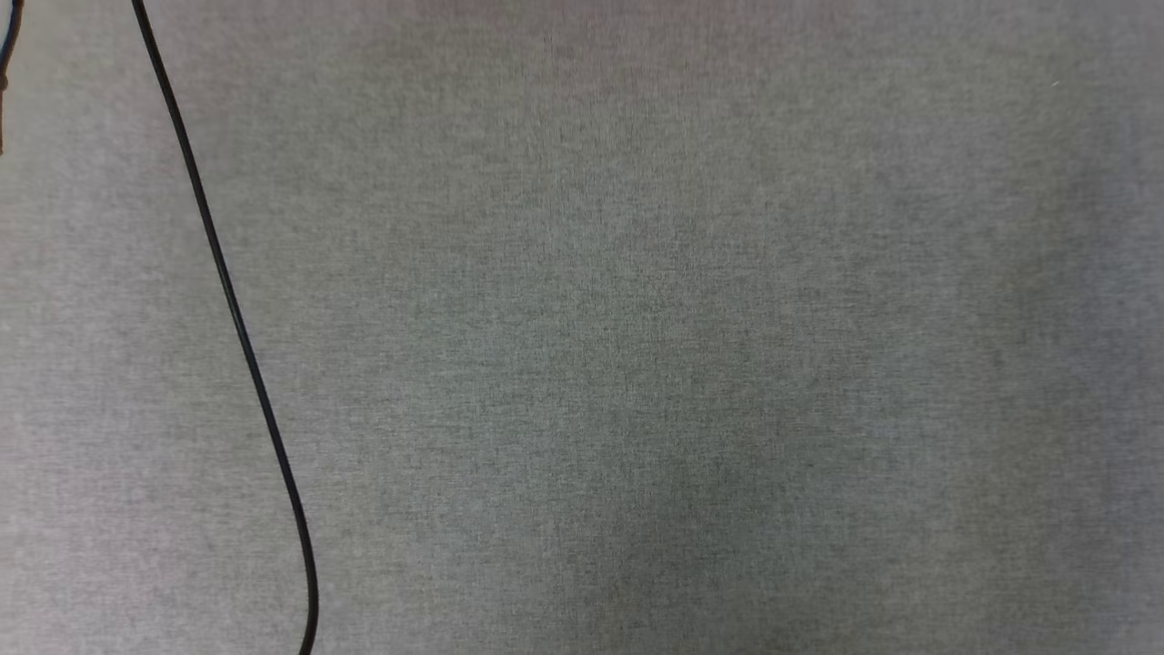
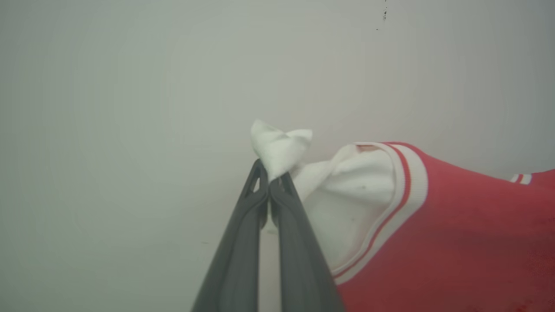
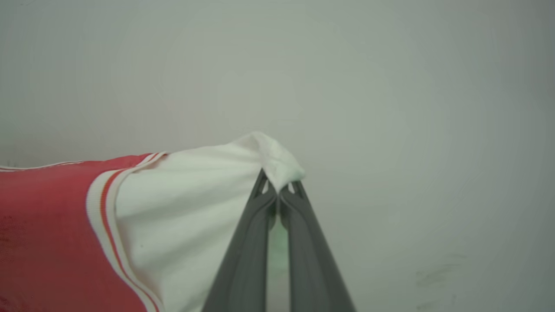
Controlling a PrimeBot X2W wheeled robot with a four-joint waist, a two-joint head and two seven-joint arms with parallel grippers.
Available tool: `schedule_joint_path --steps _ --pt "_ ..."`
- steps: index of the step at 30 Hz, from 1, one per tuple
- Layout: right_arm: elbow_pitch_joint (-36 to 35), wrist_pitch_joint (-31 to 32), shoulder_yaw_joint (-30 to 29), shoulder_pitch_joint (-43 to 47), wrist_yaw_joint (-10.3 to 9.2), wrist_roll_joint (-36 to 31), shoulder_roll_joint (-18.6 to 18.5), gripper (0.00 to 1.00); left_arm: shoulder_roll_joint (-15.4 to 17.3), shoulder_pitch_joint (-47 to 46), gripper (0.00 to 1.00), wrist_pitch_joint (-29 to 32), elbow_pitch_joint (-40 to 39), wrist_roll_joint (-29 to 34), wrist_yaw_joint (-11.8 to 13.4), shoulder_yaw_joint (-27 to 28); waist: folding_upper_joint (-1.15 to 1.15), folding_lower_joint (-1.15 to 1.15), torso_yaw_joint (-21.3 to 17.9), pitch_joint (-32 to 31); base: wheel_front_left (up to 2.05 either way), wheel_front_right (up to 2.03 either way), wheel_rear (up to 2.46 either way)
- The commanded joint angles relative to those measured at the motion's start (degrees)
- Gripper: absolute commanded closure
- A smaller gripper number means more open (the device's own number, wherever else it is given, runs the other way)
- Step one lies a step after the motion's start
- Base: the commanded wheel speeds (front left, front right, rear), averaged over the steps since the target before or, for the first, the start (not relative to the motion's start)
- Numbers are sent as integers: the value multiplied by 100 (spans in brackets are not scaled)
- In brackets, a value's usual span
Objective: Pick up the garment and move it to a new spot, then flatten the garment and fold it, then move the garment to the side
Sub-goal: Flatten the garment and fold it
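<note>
The garment [image 2: 455, 234] is a red jersey with white sleeves and red-and-white striped trim. In the left wrist view my left gripper [image 2: 269, 177] is shut on a bunched white sleeve tip, with the red body hanging off to the right. The right wrist view has my right gripper [image 3: 277, 186] shut on the other white sleeve of the garment [image 3: 186, 208], whose red body stretches away to the left. The cloth is lifted and spread between the two grippers against a pale blank background. Its lettering is hidden.
The head view looks down on a grey fabric-covered surface [image 1: 637, 346]. A thin black cable [image 1: 232, 309] runs from the top left down to the bottom edge.
</note>
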Motion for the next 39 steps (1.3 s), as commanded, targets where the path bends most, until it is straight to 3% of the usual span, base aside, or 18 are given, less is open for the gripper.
schedule_joint_path --steps 1,9,19,32,39 --pt "77 -57 54 -141 -6 -5 40 100 8 -84 100 -48 81 -18 -47 7 0 -1 -11 264 0 0 0" --pt "865 -396 352 -19 -6 263 130 100 -129 174 100 -404 646 -301 -261 98 0 -1 20 665 0 0 0" --pt "1531 -892 839 1109 -6 710 236 100 -309 1232 100 -791 1228 -723 -440 14 0 -1 26 421 0 0 0" --pt "568 -1105 813 3980 -6 1356 80 100 -463 3770 100 -1076 456 -989 -455 -305 0 -1 196 -497 0 0 0" --pt "-579 -676 212 5800 -6 1476 87 100 -511 5213 100 -1085 -558 -722 -380 74 0 -1 306 -1092 0 0 0"
